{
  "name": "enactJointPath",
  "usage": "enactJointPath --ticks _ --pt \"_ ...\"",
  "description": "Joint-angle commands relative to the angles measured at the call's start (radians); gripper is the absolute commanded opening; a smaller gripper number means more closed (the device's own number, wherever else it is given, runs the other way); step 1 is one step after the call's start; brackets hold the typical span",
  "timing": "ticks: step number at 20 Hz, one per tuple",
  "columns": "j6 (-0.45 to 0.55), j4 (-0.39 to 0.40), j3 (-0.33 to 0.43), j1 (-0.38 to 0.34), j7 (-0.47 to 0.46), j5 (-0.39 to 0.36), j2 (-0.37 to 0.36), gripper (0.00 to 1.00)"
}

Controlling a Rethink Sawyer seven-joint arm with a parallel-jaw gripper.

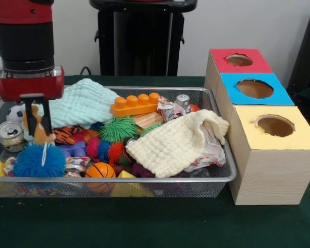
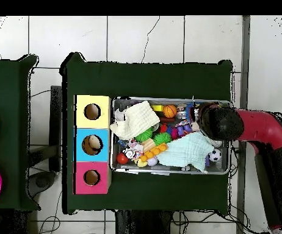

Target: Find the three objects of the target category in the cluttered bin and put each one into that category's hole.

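Note:
My gripper hangs over the left end of the wire bin. It is shut on a small orange and white toy held between the black fingers, just above a blue spiky ball. The wooden box to the right of the bin has a red hole, a blue hole and a yellow hole. In the overhead view the arm's head covers the gripper at the bin's right end, and the blue hole shows something pale inside.
The bin is packed: mint cloth, cream cloth, orange brick, green spiky ball, basketball, tiger-striped toy, can, soccer ball. The box stands close against the bin's right rim.

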Motion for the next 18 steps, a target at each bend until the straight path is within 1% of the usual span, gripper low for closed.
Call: enactJointPath --ticks 1,3,9,12,15,18 --pt "0.123 0.067 0.024 0.071 -0.044 0.051 -0.054 0.00" --pt "0.122 0.076 0.012 0.088 -0.021 0.065 -0.074 0.00" --pt "0.079 0.155 -0.033 0.111 0.043 0.091 -0.132 0.00" --pt "0.056 0.201 -0.058 0.125 0.086 0.102 -0.159 0.00" --pt "0.011 0.251 -0.092 0.151 0.145 0.098 -0.199 0.00" --pt "-0.005 0.302 -0.107 0.163 0.173 0.121 -0.227 0.00"
